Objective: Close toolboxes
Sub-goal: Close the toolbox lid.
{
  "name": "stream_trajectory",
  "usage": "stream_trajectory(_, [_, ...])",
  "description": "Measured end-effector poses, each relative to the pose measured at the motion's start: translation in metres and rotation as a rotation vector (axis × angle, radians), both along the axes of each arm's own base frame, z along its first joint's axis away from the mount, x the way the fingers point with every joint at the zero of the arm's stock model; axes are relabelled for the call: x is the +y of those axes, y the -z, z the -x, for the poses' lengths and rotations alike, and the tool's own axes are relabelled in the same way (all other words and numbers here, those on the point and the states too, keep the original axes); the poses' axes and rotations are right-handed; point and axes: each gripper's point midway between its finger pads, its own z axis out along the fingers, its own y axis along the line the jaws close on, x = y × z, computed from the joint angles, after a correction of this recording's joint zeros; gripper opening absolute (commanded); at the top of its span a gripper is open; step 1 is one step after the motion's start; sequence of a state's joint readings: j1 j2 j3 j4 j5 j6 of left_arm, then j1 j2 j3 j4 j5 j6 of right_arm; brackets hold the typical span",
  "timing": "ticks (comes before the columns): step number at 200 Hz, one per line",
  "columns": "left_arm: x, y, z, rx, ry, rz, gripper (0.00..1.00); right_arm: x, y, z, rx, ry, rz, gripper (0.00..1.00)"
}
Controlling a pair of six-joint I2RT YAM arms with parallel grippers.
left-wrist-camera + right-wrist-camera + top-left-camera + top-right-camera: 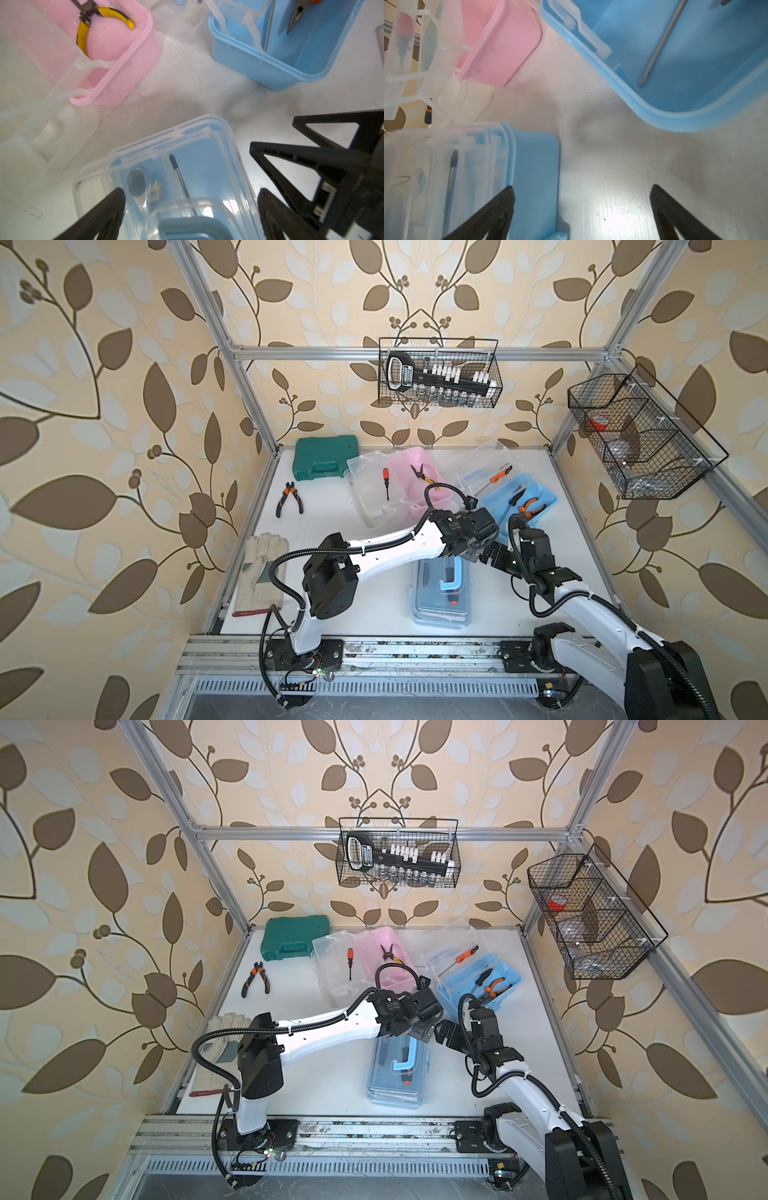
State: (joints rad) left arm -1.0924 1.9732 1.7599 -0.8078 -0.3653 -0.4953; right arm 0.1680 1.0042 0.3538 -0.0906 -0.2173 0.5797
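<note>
We are looking down on a white desk (511, 610) that is carrying everything here. The left arm (390, 547) is stretching across it from the front rail, and the right arm (582, 605) is bending in from the opposite side.

One light blue toolbox (442, 597) is lying near the front of the desk with its clear lid down and its blue handle showing on top. The pink toolbox (422, 489) is standing open toward the back, with its clear lid (368, 489) lying flat beside it. The second light blue toolbox (525, 506) is sitting open just to the right of the pink one, its lid tipped back behind it. A dark green case (326, 462) is resting shut in the back left corner, and a pale work glove (259, 572) is lying at the front left edge.

The left tool (191, 190) is hanging over the far end of the closed box, fingers spread wide and holding nothing. The right tool (581, 187) is gaping just as wide beside that same end. One of its fingers is crossing the box's corner in the right wrist view and the other is over bare desk. We cannot tell whether it is touching the box.

Orange-handled pliers (289, 499) are lying loose on the desk, yellow-handled pliers (87, 27) are lying inside the pink toolbox, and a red screwdriver (386, 483) is resting on the pink one's lid.
</note>
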Motion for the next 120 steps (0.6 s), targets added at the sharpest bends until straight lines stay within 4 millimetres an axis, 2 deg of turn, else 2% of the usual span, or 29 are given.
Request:
stream_trajectory(47, [-0.007,-0.005,0.005,0.019,0.046,0.024,0.99,0.002,0.013,0.008,0.065,-0.015,0.013,0.99])
stream_trajectory(73, [-0.002,-0.018,0.01,0.025,0.058,0.035,0.99,0.009,0.018,0.013,0.091,-0.042,0.021,0.99])
stream_trajectory(97, [0.016,-0.032,0.023,0.043,0.057,0.047,0.99,0.021,0.021,0.022,0.117,-0.085,0.043,0.99])
stream_trajectory(120, [0.043,-0.033,0.039,0.075,0.04,0.028,0.99,0.023,0.025,0.027,0.133,-0.091,0.063,0.99])
